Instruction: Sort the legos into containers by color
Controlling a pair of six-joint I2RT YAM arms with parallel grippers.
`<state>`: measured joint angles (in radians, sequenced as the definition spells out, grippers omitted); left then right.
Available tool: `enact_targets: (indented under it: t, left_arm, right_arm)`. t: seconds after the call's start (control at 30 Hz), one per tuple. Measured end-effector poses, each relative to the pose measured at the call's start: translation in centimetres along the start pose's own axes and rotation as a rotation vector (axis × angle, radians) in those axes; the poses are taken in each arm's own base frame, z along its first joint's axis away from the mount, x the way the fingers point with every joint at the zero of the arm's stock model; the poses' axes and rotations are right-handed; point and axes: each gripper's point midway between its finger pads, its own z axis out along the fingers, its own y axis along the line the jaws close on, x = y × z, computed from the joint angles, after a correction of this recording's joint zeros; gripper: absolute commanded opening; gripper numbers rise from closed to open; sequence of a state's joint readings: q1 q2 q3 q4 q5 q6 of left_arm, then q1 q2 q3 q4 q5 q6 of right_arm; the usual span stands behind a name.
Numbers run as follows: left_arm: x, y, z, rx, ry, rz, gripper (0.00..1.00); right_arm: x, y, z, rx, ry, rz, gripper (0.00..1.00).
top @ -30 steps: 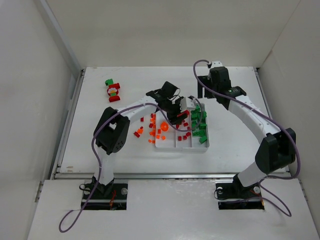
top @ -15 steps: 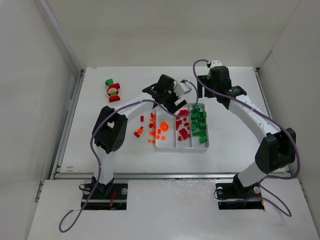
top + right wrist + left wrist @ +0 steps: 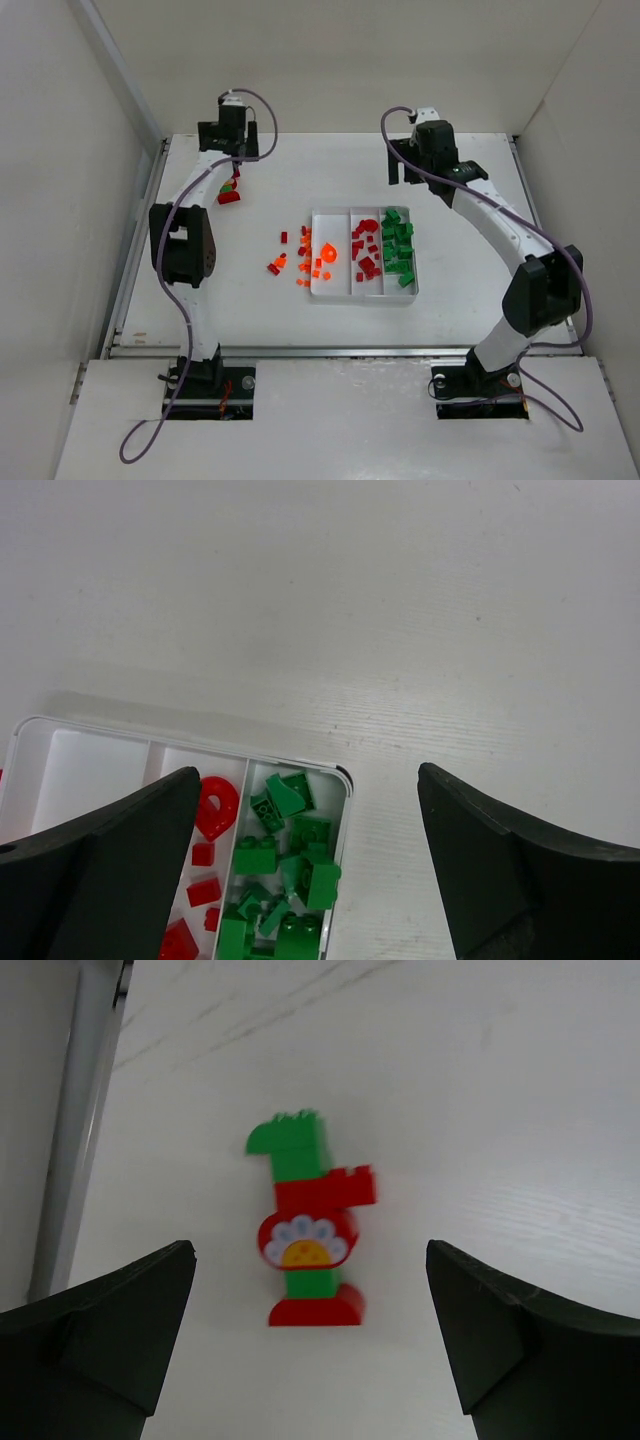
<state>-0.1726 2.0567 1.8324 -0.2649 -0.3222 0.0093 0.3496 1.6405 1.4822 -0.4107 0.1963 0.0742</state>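
Swinging off the shallow white three-compartment plastic tray (image 3: 363,293), poising the left gripper (image 3: 308,1260), wide open and empty, over a stacked red-and-green plastic lego cluster (image 3: 305,1225) far left of it. Keeping the right gripper (image 3: 307,775) agape, empty, behind the tray. Leaving loose orange bricks (image 3: 303,266) beside the tray unsorted.

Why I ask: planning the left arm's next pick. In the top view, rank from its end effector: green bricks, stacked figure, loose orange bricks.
1. Stacked figure, beside the left end effector, far left.
2. Loose orange bricks, left of tray.
3. Green bricks, tray's right compartment.
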Motion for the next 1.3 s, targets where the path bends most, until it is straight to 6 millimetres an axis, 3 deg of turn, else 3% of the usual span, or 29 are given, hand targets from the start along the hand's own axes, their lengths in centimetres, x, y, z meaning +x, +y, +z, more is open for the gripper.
enact_targets:
  t: [0.1,0.23,0.4,0.53,0.87,1.13,1.2,1.23,1.3]
  left_arm:
    - [4.4,3.4,1.5,-0.102,0.103,-0.014,1.00]
    - [8.7,4.7,3.1,-0.135,0.212,-0.021,1.00]
    - [11.8,5.0,5.2,-0.128,0.284,-0.024,1.00]
    - [12.9,4.3,5.9,-0.079,0.308,-0.031,1.00]
    - [13.3,2.2,6.6,0.030,0.309,-0.033,0.54]
    - [13.9,1.8,6.1,0.088,0.294,0.018,0.34]
    - [14.1,1.7,5.6,0.111,0.293,0.047,0.27]
    - [14.3,1.6,5.3,0.129,0.292,0.073,0.22]
    - [14.8,1.4,4.5,0.165,0.289,0.143,0.03]
  right_arm:
    - [0.2,0.4,0.3,-0.006,0.008,-0.006,0.94]
    - [0.5,1.5,0.7,-0.023,0.018,-0.019,0.96]
    - [0.8,2.6,1.5,-0.038,0.030,-0.032,0.96]
    - [0.7,2.8,1.5,-0.040,0.033,-0.034,0.96]
    - [-1.6,3.1,1.1,-0.047,-0.017,-0.022,0.96]
    - [-1.0,4.2,1.9,-0.052,0.006,-0.040,0.96]
    - [-0.7,4.4,2.1,-0.057,0.016,-0.044,1.00]
    - [-0.6,4.5,2.1,-0.062,0.020,-0.047,1.00]
    - [-0.6,4.8,2.1,-0.085,0.021,-0.061,1.00]
